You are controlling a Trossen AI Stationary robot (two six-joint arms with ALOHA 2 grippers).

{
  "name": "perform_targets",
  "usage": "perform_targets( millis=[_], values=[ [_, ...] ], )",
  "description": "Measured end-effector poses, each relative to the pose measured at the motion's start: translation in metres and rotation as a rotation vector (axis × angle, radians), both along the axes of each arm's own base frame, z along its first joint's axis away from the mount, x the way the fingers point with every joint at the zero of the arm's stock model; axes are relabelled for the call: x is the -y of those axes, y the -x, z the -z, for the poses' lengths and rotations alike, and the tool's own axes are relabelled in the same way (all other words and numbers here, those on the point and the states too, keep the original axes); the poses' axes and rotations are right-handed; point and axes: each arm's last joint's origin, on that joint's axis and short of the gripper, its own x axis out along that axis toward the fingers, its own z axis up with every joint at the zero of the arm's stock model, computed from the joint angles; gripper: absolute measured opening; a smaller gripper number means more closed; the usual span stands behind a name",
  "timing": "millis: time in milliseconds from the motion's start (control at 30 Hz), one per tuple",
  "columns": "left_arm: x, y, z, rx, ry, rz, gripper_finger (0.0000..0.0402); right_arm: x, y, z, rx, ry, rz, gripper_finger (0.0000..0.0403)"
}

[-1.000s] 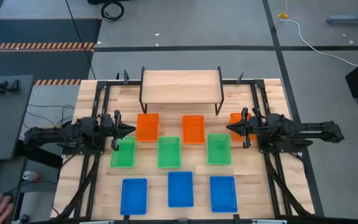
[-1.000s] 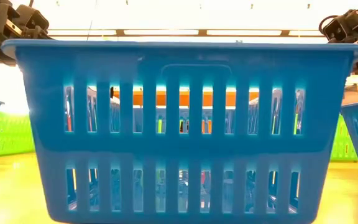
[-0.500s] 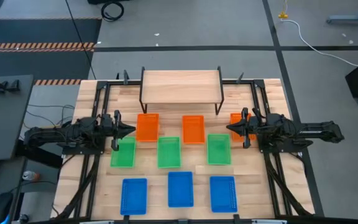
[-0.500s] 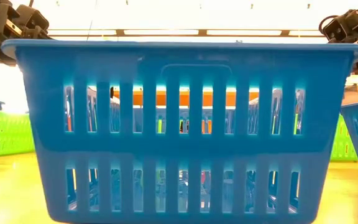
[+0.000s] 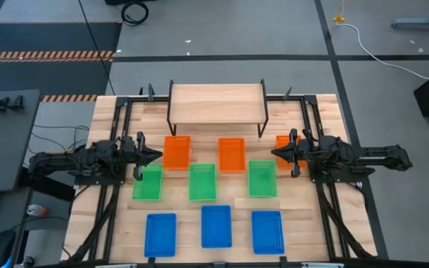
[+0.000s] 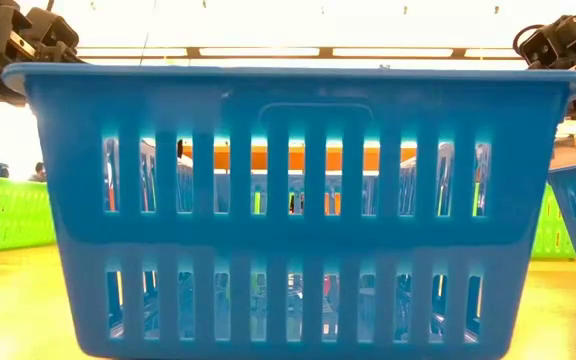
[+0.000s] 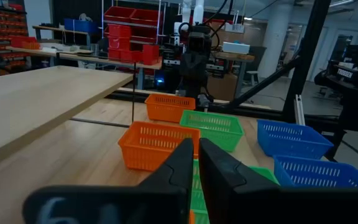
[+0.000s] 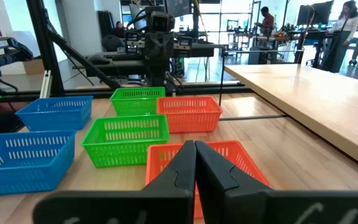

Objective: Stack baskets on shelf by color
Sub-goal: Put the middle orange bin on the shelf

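Nine mesh baskets stand on their bases on the slatted table in three rows. The orange ones (image 5: 176, 152) (image 5: 231, 154) (image 5: 282, 143) are nearest the shelf (image 5: 217, 103), the green ones (image 5: 148, 182) (image 5: 202, 182) (image 5: 262, 179) sit in the middle, and the blue ones (image 5: 160, 234) (image 5: 216, 225) (image 5: 267, 231) are along the near edge. My left gripper (image 5: 157, 155) hovers shut beside the left orange basket (image 7: 156, 144). My right gripper (image 5: 274, 153) hovers shut over the right orange basket (image 8: 241, 158). Neither touches anything.
The shelf's plank top (image 7: 36, 106) (image 8: 316, 93) is bare. Its thin black legs (image 5: 170, 123) stand just behind the orange row. Black frame rails (image 5: 118, 119) (image 5: 313, 119) run along both table sides. In the low view the middle blue basket (image 6: 293, 200) fills most of the picture.
Both arms and all baskets have kept still. A person's hand that showed off the table at the lower left a second ago is out of view.
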Motion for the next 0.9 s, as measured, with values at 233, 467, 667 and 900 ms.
perform_targets(
  millis=[233,467,667,900],
  values=[
    [0.0000,0.0000,0.0001,0.000,0.000,0.000,0.0031,0.0000,0.0000,0.0000,0.000,0.000,0.000,0.0012],
    [0.0000,0.0000,0.0000,0.000,0.000,0.000,0.0031,0.0000,0.0000,0.0001,0.000,0.000,0.000,0.0012],
    [0.0000,0.0000,0.0001,0.000,0.000,0.000,0.0035,0.0000,0.0000,0.0000,0.000,0.000,0.000,0.0012],
    [0.0000,0.0000,0.0001,0.000,0.000,0.000,0.0028,0.0000,0.0000,0.0001,-0.001,0.000,0.000,0.0012]
  ],
)
